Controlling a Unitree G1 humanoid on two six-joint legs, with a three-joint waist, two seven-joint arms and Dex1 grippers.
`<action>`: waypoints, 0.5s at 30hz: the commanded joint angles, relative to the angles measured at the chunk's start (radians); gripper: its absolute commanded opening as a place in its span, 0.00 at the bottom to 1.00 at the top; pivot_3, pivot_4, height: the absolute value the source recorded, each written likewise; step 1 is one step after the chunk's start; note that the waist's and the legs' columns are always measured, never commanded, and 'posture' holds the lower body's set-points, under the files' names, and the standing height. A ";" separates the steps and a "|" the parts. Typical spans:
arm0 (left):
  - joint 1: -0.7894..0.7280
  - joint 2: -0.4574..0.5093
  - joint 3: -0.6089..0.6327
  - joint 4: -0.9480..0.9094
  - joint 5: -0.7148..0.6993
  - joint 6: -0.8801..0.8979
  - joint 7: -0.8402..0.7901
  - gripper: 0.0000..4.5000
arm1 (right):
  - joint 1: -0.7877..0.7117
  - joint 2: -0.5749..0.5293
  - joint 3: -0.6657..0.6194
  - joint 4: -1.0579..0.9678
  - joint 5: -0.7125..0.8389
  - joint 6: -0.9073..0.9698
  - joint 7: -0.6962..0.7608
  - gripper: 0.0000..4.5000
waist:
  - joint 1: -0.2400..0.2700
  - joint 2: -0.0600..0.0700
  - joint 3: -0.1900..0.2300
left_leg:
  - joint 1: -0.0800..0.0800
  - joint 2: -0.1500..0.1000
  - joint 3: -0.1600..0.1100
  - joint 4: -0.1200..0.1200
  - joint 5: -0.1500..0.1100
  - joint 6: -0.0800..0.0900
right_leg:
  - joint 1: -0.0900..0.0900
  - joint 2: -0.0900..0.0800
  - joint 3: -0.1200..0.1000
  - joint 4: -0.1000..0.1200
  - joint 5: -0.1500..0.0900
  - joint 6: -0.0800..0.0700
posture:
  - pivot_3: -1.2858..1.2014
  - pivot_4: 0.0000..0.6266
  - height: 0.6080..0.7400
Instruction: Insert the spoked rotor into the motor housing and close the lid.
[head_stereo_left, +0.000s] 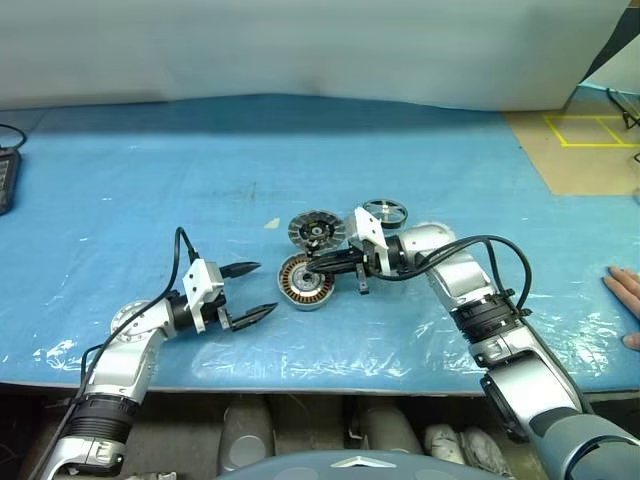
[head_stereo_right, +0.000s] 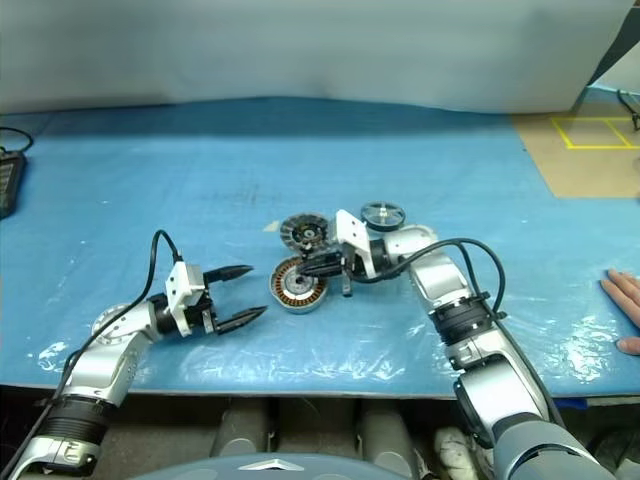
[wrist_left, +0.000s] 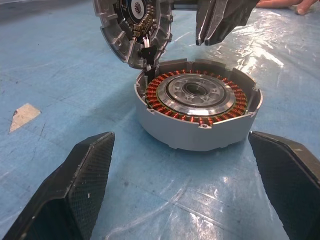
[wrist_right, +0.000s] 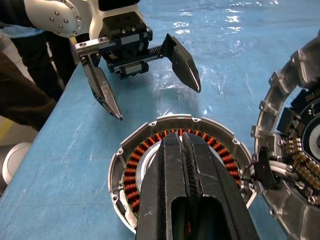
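Left tool (head_stereo_left: 250, 291): released, level, aimed at motor housing (head_stereo_left: 305, 281), which lies flat on bench (head_stereo_left: 150, 200), windings upward. Right tool (head_stereo_left: 318, 267): clenched, empty, above housing. Lid (head_stereo_left: 316, 230) leans tilted behind; spoked rotor (head_stereo_left: 385, 211) flat beyond.

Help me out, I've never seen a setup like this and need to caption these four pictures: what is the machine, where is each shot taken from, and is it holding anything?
It is a two-armed humanoid robot at a table covered in blue sheeting. The two wide pictures come from cameras in its head, looking down over its arms. The two close-ups come from cameras on its wrists.

On the sheeting lie the motor housing with copper windings, the lid leaning beside it, and the spoked rotor further back.

The left gripper is open and empty, facing the housing. The right gripper is shut, holding nothing, its tips above the housing. A person's hand rests at the table's edge.
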 joint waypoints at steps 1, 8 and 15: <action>-0.012 -0.003 -0.001 -0.001 -0.003 -0.015 -0.004 1.00 | -0.002 0.023 0.004 0.037 -0.019 -0.043 -0.027 0.01 | -0.001 0.000 0.000 | 0.000 0.000 0.000 0.000 0.000 0.000 | 0.000 0.000 0.000 0.000 0.000 0.000 | 0.52 0.24 1.00; -0.002 0.003 0.006 -0.013 -0.005 -0.012 -0.002 1.00 | -0.019 0.055 0.015 0.110 -0.047 -0.095 -0.037 0.01 | 0.000 0.000 0.000 | -0.001 0.000 0.000 0.000 0.000 0.000 | 0.000 0.000 0.000 -0.001 0.000 0.000 | 0.52 0.24 1.00; 0.004 0.003 0.007 -0.020 -0.005 -0.011 0.003 1.00 | -0.041 0.075 0.019 0.165 -0.070 -0.131 -0.045 0.01 | 0.000 0.000 0.000 | 0.000 0.000 0.000 0.000 0.000 0.000 | 0.000 0.000 0.000 -0.001 0.000 0.000 | 0.52 0.24 1.00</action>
